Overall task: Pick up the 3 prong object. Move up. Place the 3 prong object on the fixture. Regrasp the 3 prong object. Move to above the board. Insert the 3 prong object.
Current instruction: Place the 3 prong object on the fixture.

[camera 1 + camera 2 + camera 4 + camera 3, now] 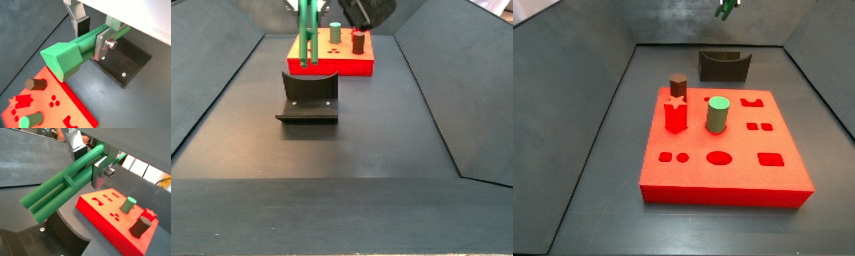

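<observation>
Fingers (102, 44): closed on the 3 prong object (63, 185), held aloft, prongs hanging down. Gripper (92, 35): raised above the fixture (307, 97). Fixture notch: vacant. Board (723, 150): beyond the fixture; insertion pending. Status: pick and lift done; placing, regrasp, insertion outstanding.

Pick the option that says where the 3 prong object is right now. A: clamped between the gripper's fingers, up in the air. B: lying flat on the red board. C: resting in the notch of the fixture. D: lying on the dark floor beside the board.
A: in a wrist view the 3 prong object sits clamped in the gripper, and in a side view it hangs above the fixture, clear of the board.
</observation>
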{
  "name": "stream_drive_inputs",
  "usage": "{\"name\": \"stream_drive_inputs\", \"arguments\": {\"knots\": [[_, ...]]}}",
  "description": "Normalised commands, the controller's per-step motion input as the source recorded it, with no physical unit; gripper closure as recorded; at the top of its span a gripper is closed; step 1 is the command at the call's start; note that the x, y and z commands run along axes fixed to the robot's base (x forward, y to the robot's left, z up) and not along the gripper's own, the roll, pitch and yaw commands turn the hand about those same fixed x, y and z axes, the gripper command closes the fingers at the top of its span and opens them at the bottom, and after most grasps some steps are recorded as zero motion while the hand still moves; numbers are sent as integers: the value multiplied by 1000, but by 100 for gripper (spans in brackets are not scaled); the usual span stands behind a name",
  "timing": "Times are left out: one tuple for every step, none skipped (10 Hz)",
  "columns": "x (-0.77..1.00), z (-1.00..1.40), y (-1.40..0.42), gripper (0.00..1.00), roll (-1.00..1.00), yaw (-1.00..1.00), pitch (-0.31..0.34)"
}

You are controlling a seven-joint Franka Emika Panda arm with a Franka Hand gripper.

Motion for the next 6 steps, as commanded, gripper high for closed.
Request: {"name": "stream_drive_inputs", "arguments": {"knots": [[83,-16,40,100,-300,-77,72],[127,-1000,132,100,-1000,-197,197],[130,-1000,134,100,-1000,-208,184],[149,-1000,139,100,-991,-247,191],[164,-1000,134,100,-838,-245,156],[176,-1000,135,100,-623,-244,86]]}}
